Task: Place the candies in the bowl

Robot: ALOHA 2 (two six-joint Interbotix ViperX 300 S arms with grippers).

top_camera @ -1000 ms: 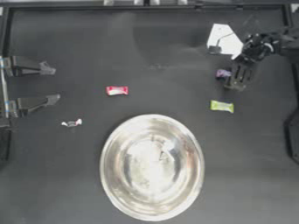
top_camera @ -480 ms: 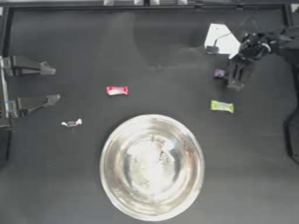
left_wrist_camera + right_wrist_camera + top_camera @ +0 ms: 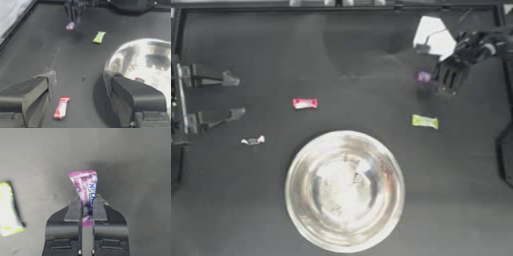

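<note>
bowl (image 3: pixel 345 190): no candies inside | worktop: 1 red candy (image 3: pixel 304 103), 1 green candy (image 3: pixel 424 121), 1 white candy (image 3: pixel 253 141) | right tool (image 3: pixel 86 203) clenched on purple candy (image 3: pixel 84 188) | left tool (image 3: pixel 79 82) released, parked at left

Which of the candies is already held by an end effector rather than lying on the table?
The purple candy, pinched in the right end effector. The red candy, green candy and white candy lie untouched on the table.
</note>
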